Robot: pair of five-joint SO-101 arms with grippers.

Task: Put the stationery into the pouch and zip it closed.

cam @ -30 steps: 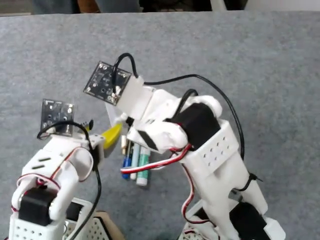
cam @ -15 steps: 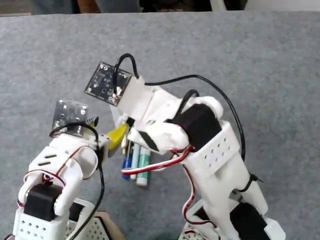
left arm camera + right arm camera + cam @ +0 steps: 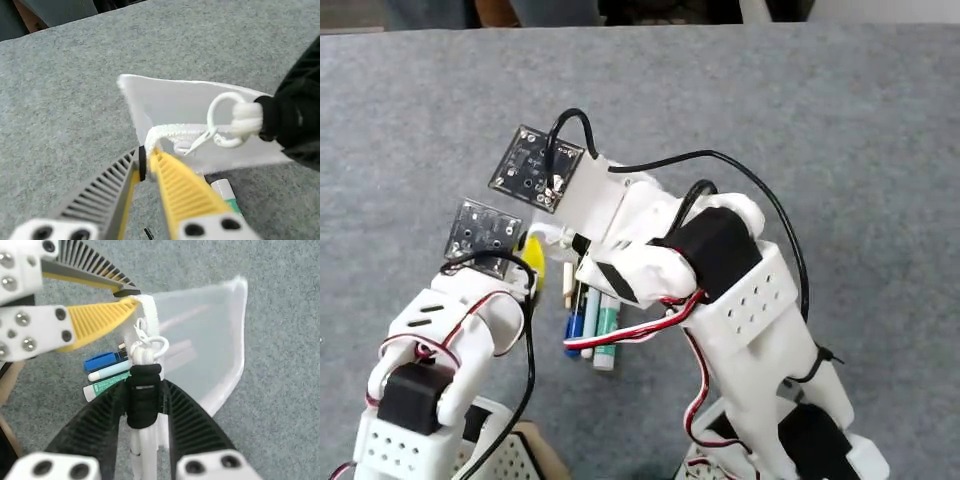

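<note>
A white mesh pouch (image 3: pixel 200 112) (image 3: pixel 205 335) is held off the grey table between both grippers. My left gripper (image 3: pixel 144 156) (image 3: pixel 533 255), with one yellow and one grey finger, is shut on the end of the pouch's zipper edge. My right gripper (image 3: pixel 145 379) (image 3: pixel 272 120), black, is shut on the corded zipper pull, just behind its white ring (image 3: pixel 151 347) (image 3: pixel 224 118). The stationery (image 3: pixel 590 328) (image 3: pixel 107 371), a blue, a pale and a green pen, lies on the table below the pouch, outside it. A green pen tip (image 3: pixel 225 192) shows under the pouch.
Grey felt covers the table (image 3: pixel 820 130), with open room toward the far side and to the right. The two arm bases and a brown board corner (image 3: pixel 535 450) stand at the near edge. A black cable (image 3: pixel 720 160) loops over the right arm.
My left arm has swung toward the right arm, bringing its yellow finger up against the pouch's edge. The right arm and the pens have stayed where they were.
</note>
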